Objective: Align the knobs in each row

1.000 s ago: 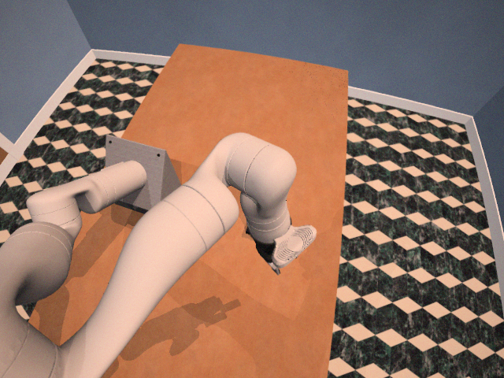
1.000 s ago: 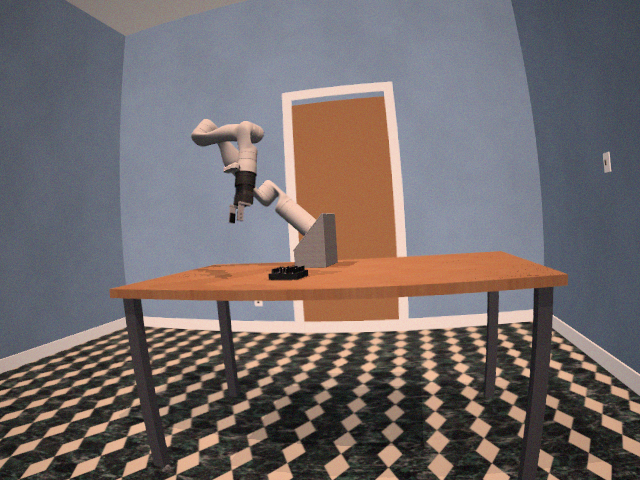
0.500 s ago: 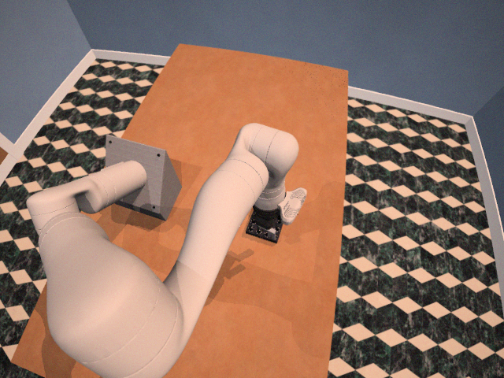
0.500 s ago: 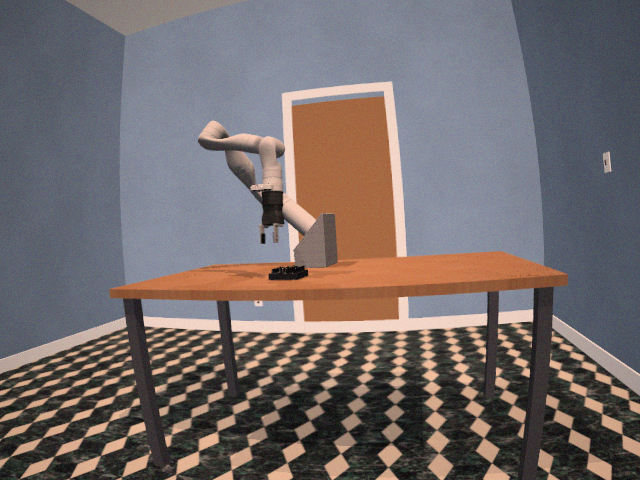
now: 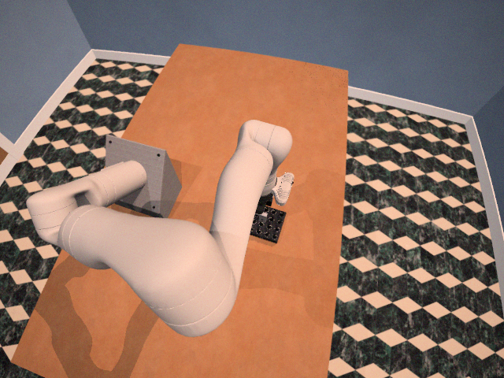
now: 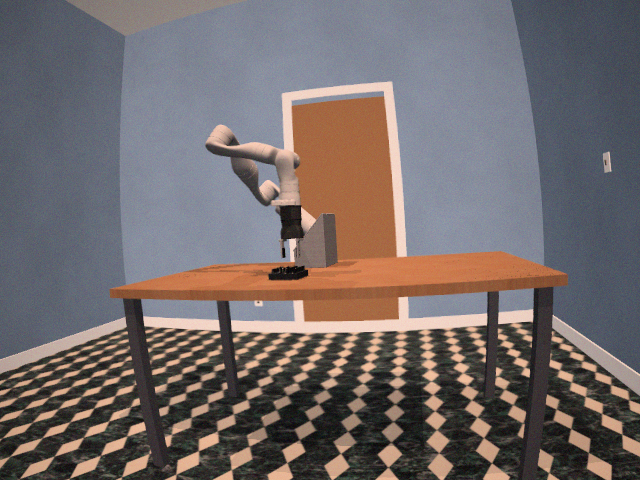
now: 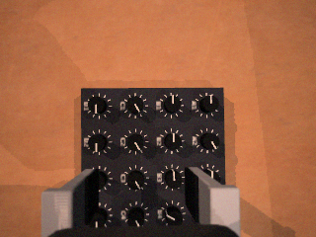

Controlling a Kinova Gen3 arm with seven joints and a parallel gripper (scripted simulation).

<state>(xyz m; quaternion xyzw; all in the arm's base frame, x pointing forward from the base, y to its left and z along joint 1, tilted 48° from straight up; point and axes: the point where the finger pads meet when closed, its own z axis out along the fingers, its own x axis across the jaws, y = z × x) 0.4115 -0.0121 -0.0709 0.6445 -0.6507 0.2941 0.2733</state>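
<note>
The black knob box (image 7: 152,157) lies flat on the orange table, with several knobs in a four-by-four grid, each with a white line. In the wrist view the small name tags sit left of each knob. There the third column's lines point up, except the bottom knob (image 7: 171,214), whose line lies sideways. In the right column, one knob (image 7: 210,141) points lower right while its neighbours point up. My gripper (image 7: 142,187) is open and empty, hovering above the box's near part with its fingers apart from the knobs. The box (image 5: 266,224) and gripper (image 5: 265,204) also show in the top view, and the box (image 6: 287,274) and gripper (image 6: 288,252) in the exterior view.
The grey wedge-shaped arm mount (image 5: 142,180) stands on the table left of the box; it also shows in the exterior view (image 6: 317,241). My arm's large links (image 5: 162,260) hang over the table's near left part and hide one corner of the box.
</note>
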